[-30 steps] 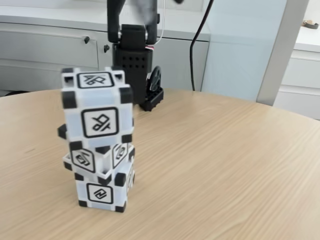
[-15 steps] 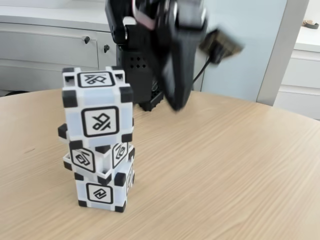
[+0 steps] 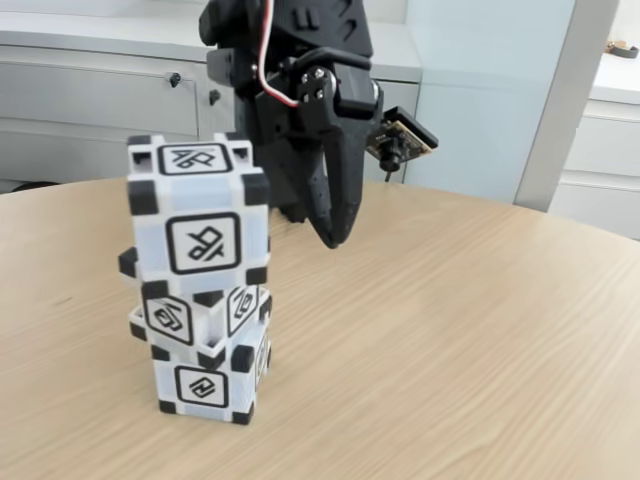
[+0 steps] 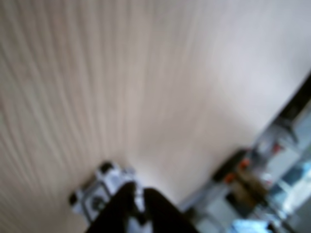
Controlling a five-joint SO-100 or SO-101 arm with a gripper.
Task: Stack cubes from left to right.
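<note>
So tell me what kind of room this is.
Probably an office or lab: a round wooden table stands before grey cabinets with a light countertop, and a small robot arm is clamped at the table's edge.

The wrist view is blurred; the dark hand (image 4: 135, 206) enters from the bottom edge, its fingers nearly together. Beyond its tips the white cubes (image 4: 99, 194) stand on the pale wood-grain surface (image 4: 146, 82); blurred clutter lies lower right.
</note>
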